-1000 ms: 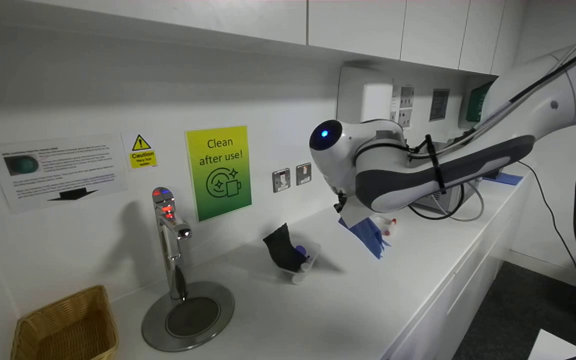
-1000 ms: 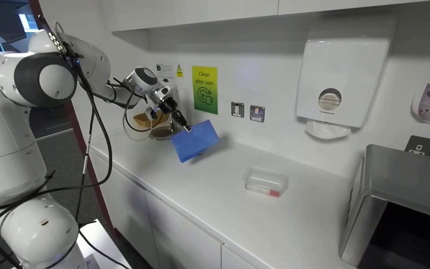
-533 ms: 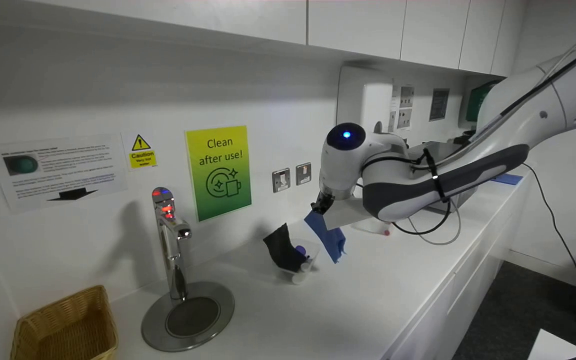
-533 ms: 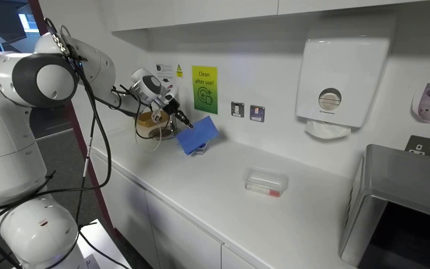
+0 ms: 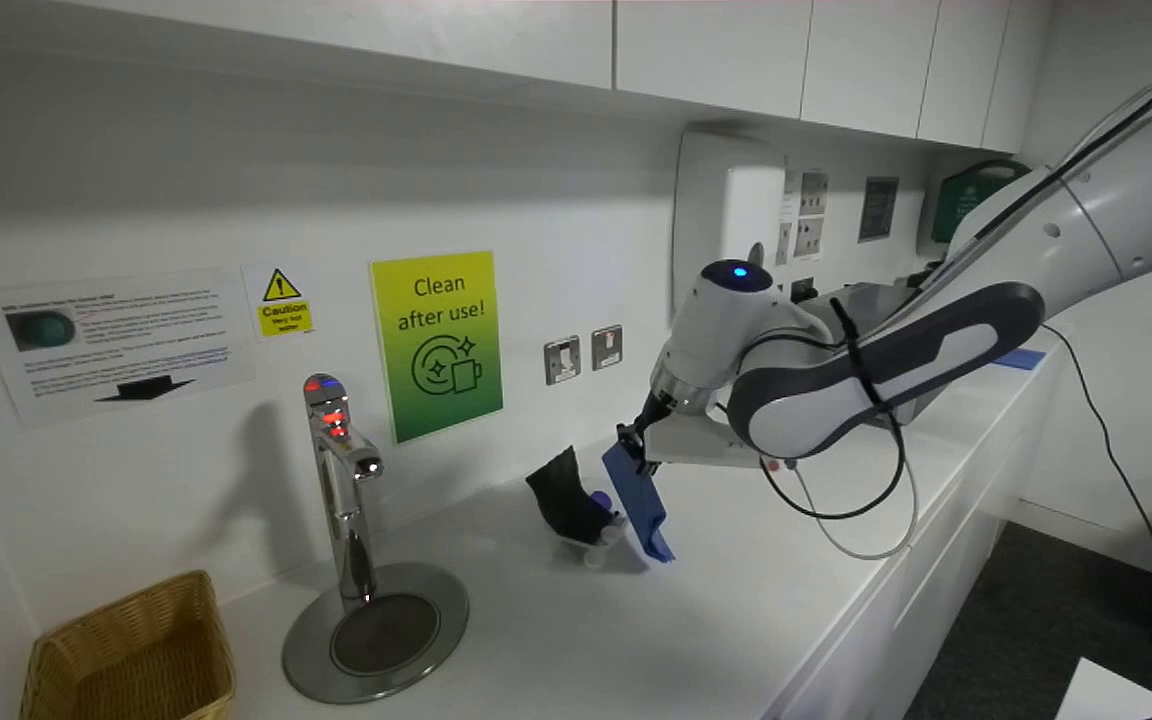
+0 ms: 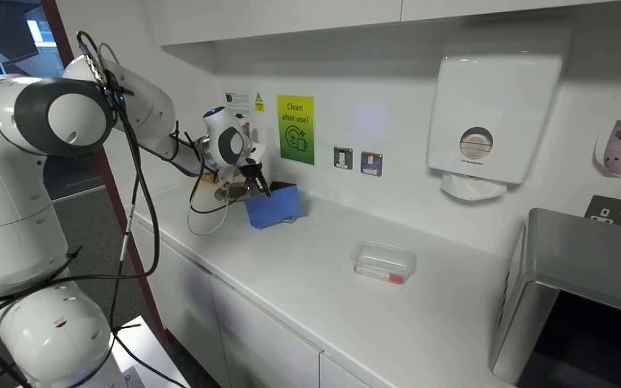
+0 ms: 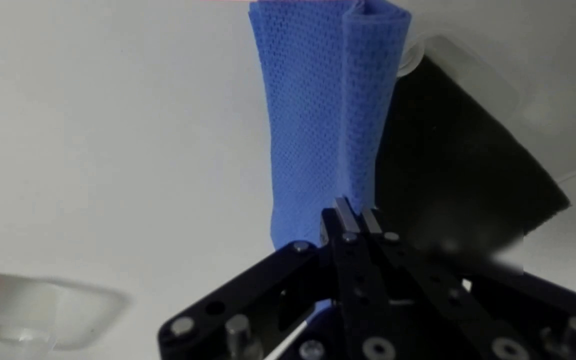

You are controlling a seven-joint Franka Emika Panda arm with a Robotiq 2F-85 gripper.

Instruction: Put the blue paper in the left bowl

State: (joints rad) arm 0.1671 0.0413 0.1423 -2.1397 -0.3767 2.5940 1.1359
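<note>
While my slim metal fingertips (image 7: 346,215) stand narrow, almost edge to edge, they pinch a folded sheet of dimpled blue paper (image 7: 308,125) between them, so my black two-fingered gripper (image 7: 357,214) has it held. In an exterior view the blue paper hangs tilted from my grip above the white counter (image 5: 556,655), just to the right of a small clear plastic tub (image 5: 579,546), which is the left of two tubs in both exterior views; whether the paper touches the tub's rim or the counter, I cannot tell. Out of that left tub a square-cornered black sheet (image 5: 568,500) sticks up, leaning left, and a small round purple thing (image 5: 601,498) shows beside it. In an exterior view the paper hides most of the left tub from sight, and a clear rectangular plastic tub (image 6: 386,253) with a red-ended piece (image 6: 395,278) inside sits nearer and to the right, well apart from me. Farther right stands a grey metal box with a dark front (image 6: 585,253). To the left of the black sheet, in an exterior view, I have a tall chrome tap (image 5: 341,480) over a round metal drain plate (image 5: 451,610), and a woven wicker basket (image 5: 126,660) at the near left.
</note>
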